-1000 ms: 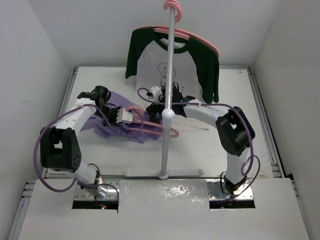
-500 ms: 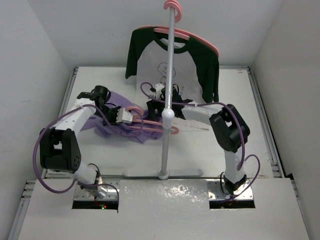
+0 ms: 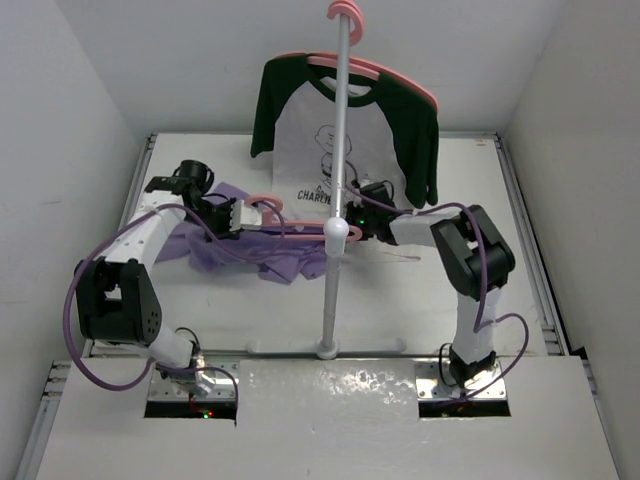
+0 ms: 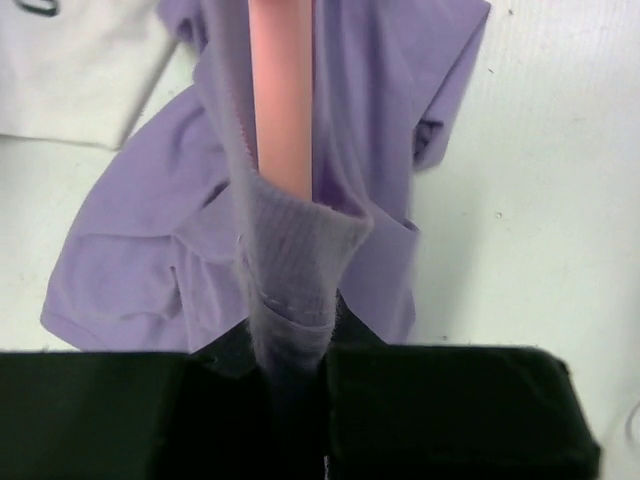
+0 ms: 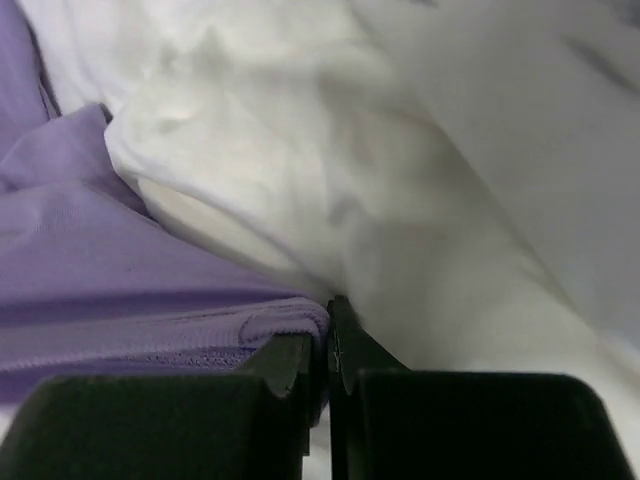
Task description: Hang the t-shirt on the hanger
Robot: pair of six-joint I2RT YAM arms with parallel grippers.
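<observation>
The lavender t-shirt [image 3: 215,250] lies bunched on the table left of centre. Its collar is drawn over one end of the pink hanger [image 3: 268,203]. My left gripper [image 3: 232,215] is shut on the hanger where the fabric covers it. In the left wrist view the pink hanger bar [image 4: 282,90] rises from the jaws through the t-shirt's ribbed collar [image 4: 300,260]. My right gripper [image 3: 358,222] sits just right of the stand pole, shut on the t-shirt. The right wrist view shows the t-shirt's ribbed edge [image 5: 270,328] pinched between the jaws of the right gripper [image 5: 322,345].
A grey stand pole [image 3: 342,120] rises from a base [image 3: 325,347] in front of the arms. On it hangs a white printed shirt with dark green sleeves [image 3: 300,130] on a second pink hanger [image 3: 400,80]. Its white hem [image 5: 400,150] drapes close above my right gripper.
My right gripper has shut on the t-shirt's edge just right of the pole. The left arm has held the hanger roughly in place.
</observation>
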